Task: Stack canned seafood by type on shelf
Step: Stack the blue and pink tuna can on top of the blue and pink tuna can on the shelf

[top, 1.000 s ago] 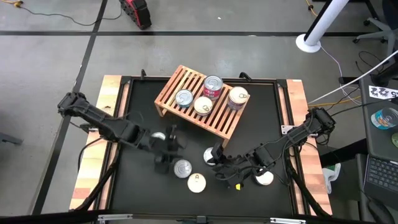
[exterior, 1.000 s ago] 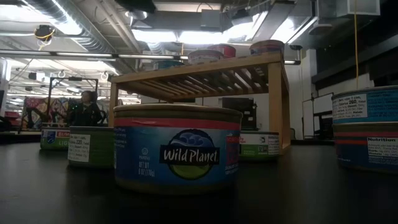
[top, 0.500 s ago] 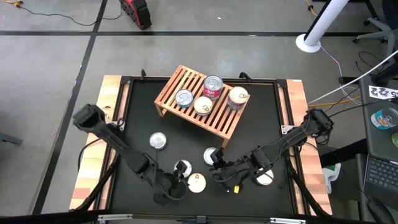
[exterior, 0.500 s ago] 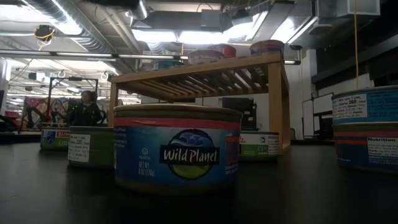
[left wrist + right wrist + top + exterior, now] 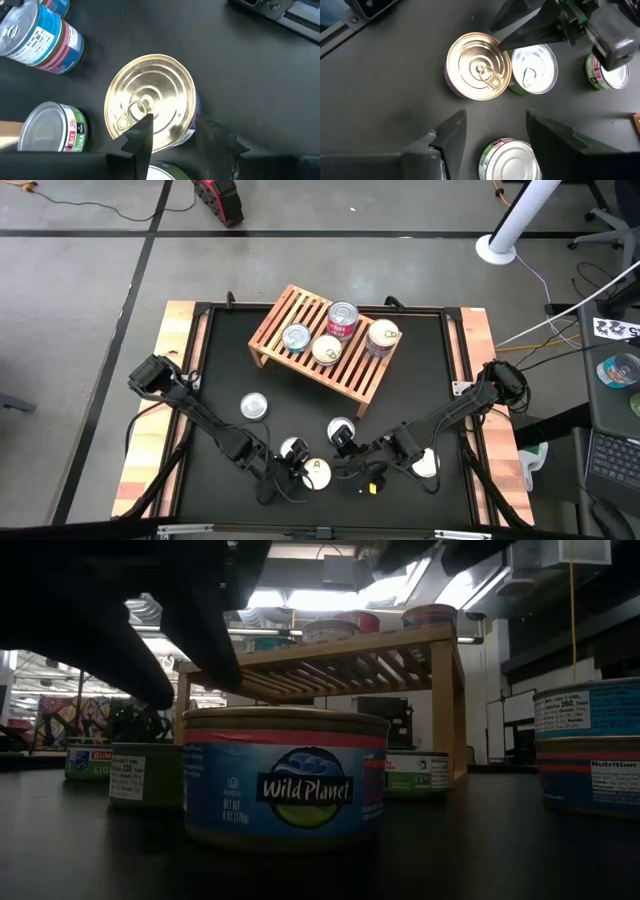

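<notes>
Down at the front of the table, a gold-lidded can (image 5: pixel 317 471) with a blue label stands upright, and the left gripper (image 5: pixel 296 475) hovers right over it with its fingers (image 5: pixel 141 137) apart, one tip above the lid and the other past the can's edge. Just beside this can sits a green-labelled can (image 5: pixel 293 448) with a silver lid. Another silver-lidded can (image 5: pixel 341 430) stands near the right gripper (image 5: pixel 352 467), whose fingers (image 5: pixel 451 131) are spread wide and hold nothing. Further out, one can (image 5: pixel 254 407) rests alone on the left half of the black mat (image 5: pixel 420 360), and a stack of two stands close under the right arm near the mat's right front.

Behind them all, the wooden shelf (image 5: pixel 290 308) sits at an angle across the back of the mat. Four cans stand on its slats: a blue one (image 5: pixel 295 337), a pale one (image 5: pixel 326 349), a red one (image 5: pixel 342 319) and a cream one (image 5: pixel 383 335).
</notes>
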### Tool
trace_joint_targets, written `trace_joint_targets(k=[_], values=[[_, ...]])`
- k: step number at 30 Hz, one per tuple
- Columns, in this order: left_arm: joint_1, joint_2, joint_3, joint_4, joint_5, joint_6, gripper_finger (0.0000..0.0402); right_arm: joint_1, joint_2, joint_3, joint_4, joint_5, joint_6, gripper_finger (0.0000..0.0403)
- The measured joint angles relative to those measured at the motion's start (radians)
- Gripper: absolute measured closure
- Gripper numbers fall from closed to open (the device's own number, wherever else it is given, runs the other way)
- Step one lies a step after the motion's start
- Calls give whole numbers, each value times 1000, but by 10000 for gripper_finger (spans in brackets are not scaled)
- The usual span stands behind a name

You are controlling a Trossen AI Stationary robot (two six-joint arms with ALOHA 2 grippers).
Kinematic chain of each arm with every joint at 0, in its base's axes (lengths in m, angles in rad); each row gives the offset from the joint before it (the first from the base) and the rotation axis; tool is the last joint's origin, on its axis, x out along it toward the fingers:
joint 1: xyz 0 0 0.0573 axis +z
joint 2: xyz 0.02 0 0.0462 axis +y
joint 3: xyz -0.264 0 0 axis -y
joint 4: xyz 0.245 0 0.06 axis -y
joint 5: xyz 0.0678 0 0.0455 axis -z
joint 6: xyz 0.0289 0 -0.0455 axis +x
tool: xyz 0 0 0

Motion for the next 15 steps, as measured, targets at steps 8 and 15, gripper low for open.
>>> trace_joint_targets(k=[8,15], values=[[38,13,0,-16,112,75,261,0,0,0,-1,-1,-1,198],[61,18,0,-24,118,152,264,0,0,0,-1,2,-2,198]])
